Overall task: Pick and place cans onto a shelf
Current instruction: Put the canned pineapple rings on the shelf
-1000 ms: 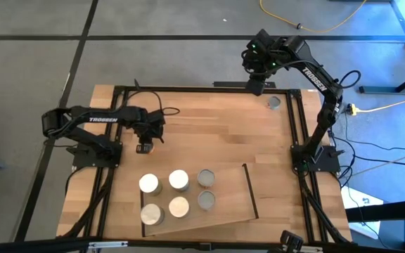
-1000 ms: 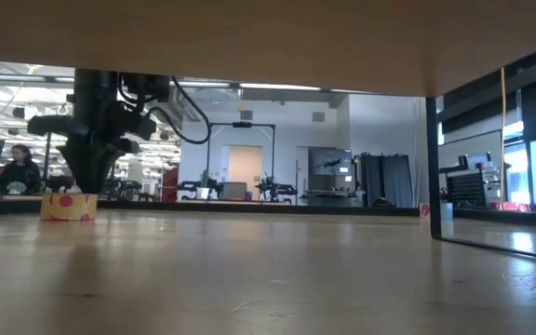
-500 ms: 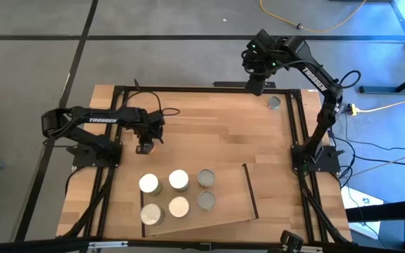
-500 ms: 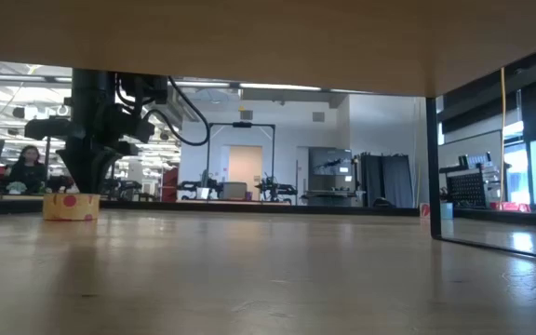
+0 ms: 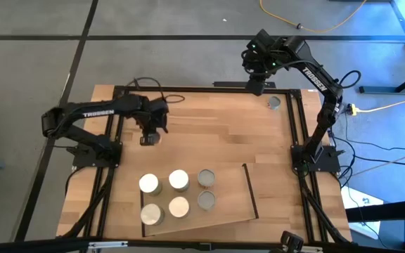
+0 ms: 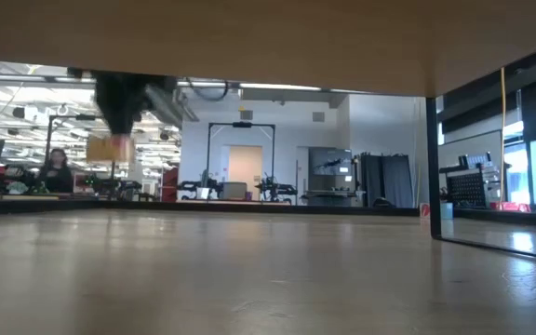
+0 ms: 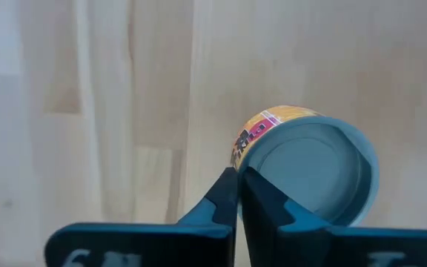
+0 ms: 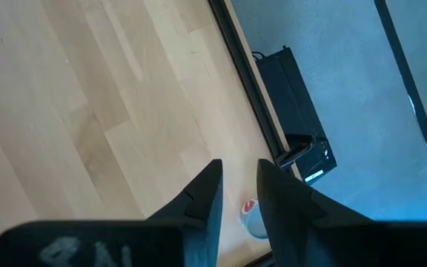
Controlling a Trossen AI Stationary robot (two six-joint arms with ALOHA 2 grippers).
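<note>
Wooden tabletop is filling the middle of the high view, with the shelf lying in its lower centre, already carrying six cans in two rows. Above it, at centre left, the left gripper is gripping a yellow-sided can, which the low view shows hanging clear of the wood in its upper left. One grey-topped can is waiting in the upper right corner, just beside the right gripper, whose fingers are standing slightly apart and holding nothing. Judging by this, two placements are remaining.
</note>
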